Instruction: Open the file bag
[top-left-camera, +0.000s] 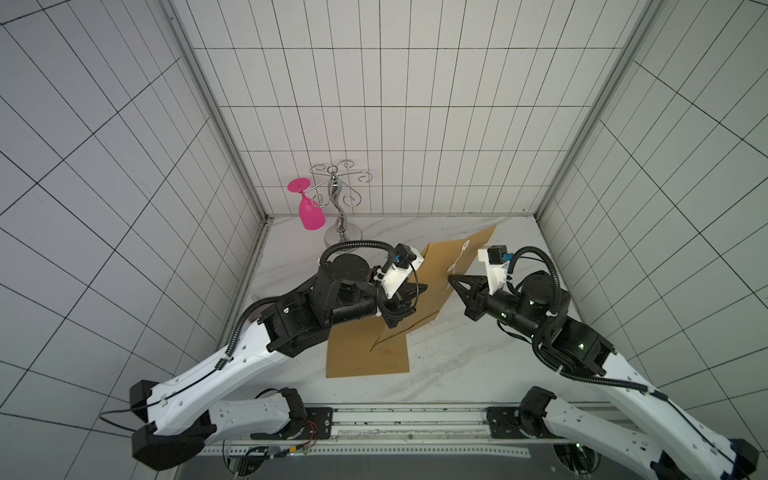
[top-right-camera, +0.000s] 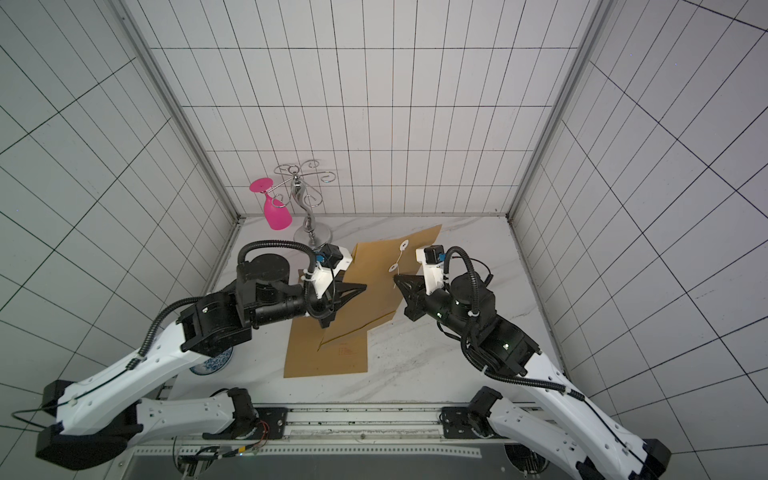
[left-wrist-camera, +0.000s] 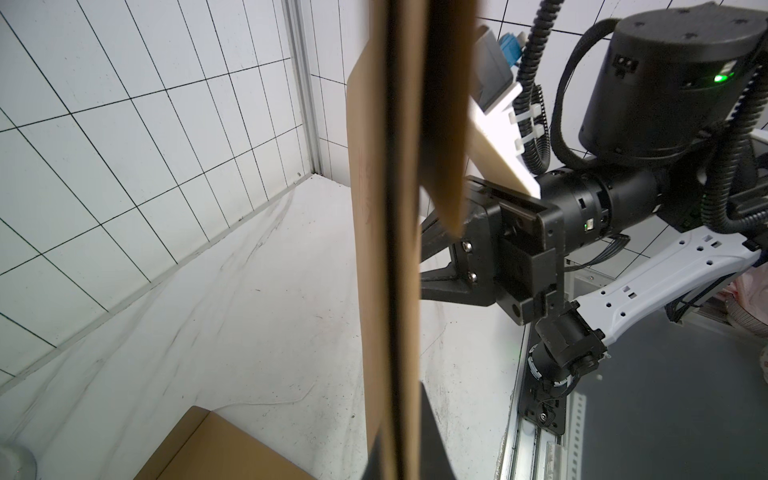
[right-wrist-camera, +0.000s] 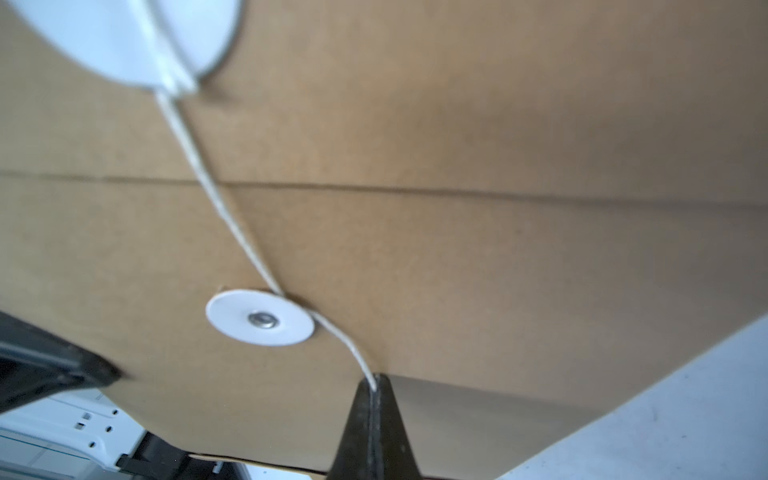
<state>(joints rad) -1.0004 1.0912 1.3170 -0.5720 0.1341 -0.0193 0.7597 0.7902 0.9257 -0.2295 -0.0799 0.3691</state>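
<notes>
The file bag is a brown kraft envelope, lifted and tilted above the marble table. My left gripper is shut on the bag's near-left edge, which shows edge-on in the left wrist view. Two white round buttons sit on the bag's face. A thin white string runs from the upper button past the lower one. My right gripper is shut on the string's end, in front of the bag's face.
A second brown envelope lies flat on the table under the lifted bag. A pink goblet hangs upside down on a silver rack at the back left. A blue-patterned plate lies under my left arm.
</notes>
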